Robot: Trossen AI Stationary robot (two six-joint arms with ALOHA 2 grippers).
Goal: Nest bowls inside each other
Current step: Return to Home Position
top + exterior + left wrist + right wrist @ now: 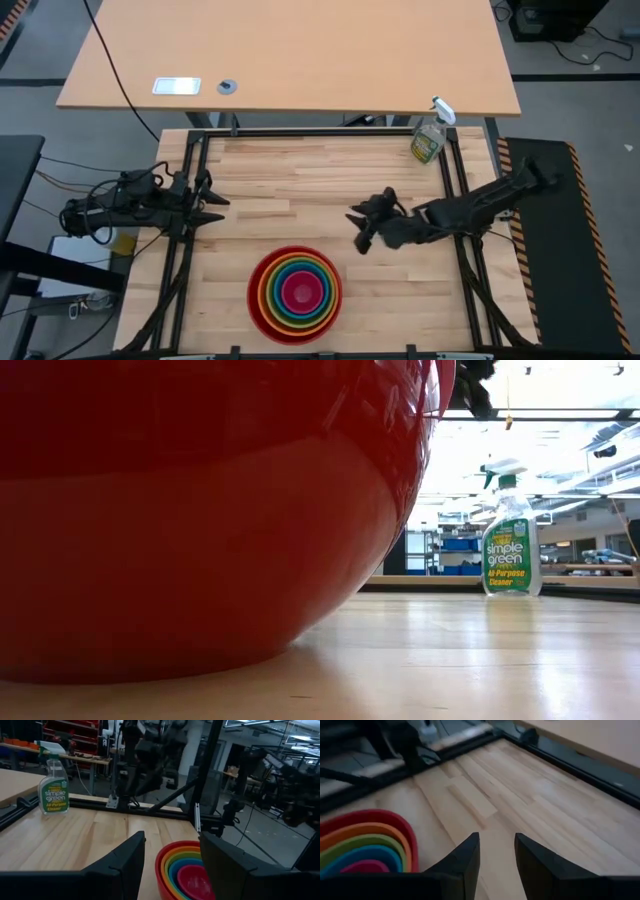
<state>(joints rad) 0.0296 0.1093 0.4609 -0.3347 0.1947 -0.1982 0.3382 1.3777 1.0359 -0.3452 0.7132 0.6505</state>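
The bowls (295, 292) stand nested near the table's front edge: red outermost, then orange, lime green, blue, and pink innermost (301, 291). The stack rests on the red bowl's base (180, 650) and also shows in the left wrist view (187, 870) and the right wrist view (367, 845). My right gripper (358, 228) hovers open above the table, to the right of and beyond the stack, with nothing between its fingers (495, 855). My left gripper (215, 200) waits open at the table's left edge.
A green spray bottle (429, 140) stands at the table's far right corner, also in the low view (510, 550). A black metal frame (300, 133) borders the table. Bare wood lies between the bowls and the far edge.
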